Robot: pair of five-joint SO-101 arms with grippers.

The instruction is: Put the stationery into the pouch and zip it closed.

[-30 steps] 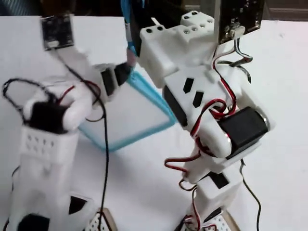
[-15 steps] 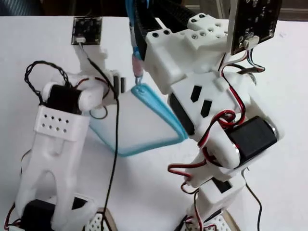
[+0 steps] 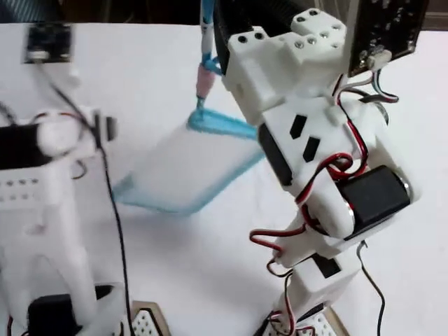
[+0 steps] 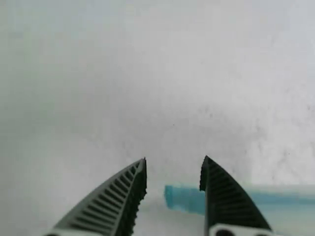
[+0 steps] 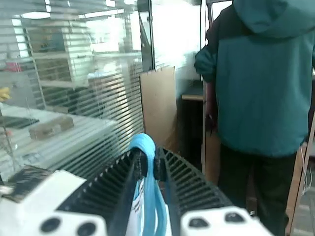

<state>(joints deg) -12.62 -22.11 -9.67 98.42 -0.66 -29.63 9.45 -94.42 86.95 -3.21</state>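
Tilting pouch [image 3: 185,168], white tbl [image 3: 140,63], rm blinds [image 5: 88,128].

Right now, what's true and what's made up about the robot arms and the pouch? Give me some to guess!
1. The right end effector is shut on the strap. True.
2. The left end effector grips the pouch. False: it is open and holds nothing, above the table.
3. The pouch has a blue edge. True.
4. The table is black. False: it is white.
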